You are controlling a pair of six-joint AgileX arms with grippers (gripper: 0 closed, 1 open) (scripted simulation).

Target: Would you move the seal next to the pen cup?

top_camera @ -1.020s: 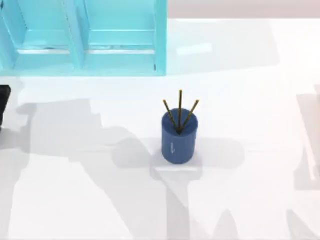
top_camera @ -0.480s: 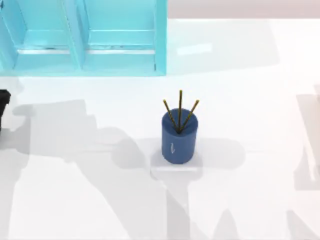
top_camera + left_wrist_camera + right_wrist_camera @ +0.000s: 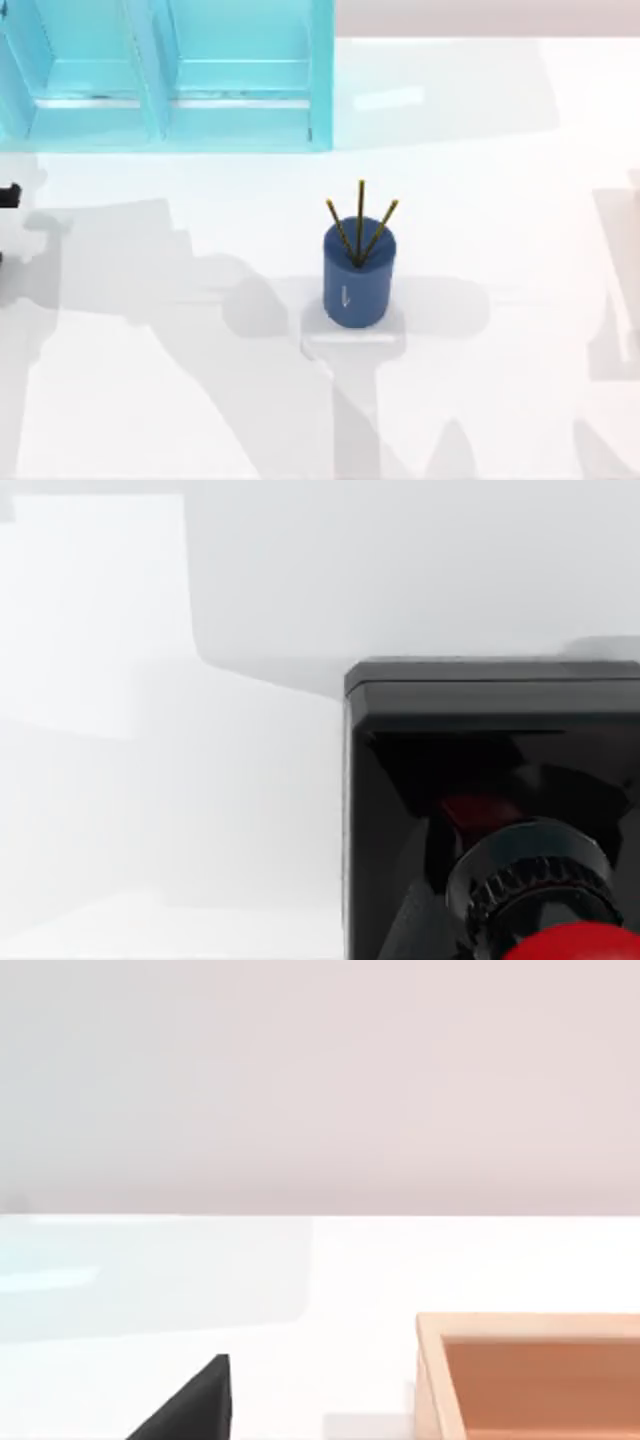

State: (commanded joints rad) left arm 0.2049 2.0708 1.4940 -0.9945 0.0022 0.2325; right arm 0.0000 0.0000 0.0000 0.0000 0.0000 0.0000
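Fingers of the left gripper cannot be judged: whether they are spread or closed, and whether they have hold of anything, I cannot tell. A dark part of the left arm (image 3: 7,195) sits at the bench's (image 3: 520,200) left edge, below the teal cabinet (image 3: 165,75) in the far left corner. The left wrist camera is close above the seal (image 3: 490,800), looking onto its black square base with the red knob nearest the lens. The seal appears upright on the white surface, by that left edge and well apart from the pen cup (image 3: 358,280), which stands near the bench's middle with three pencils (image 3: 360,225) fanning out.

The step in hand looks like taking hold of the seal. It would go best with the grip centred on the neck under the knob and the approach straight down, so the base stays flat. The glossy knob may slip. The later set-down should stay just beside the cup, clear of the pencils.

The right arm seems parked, its camera facing a wooden box (image 3: 530,1375)
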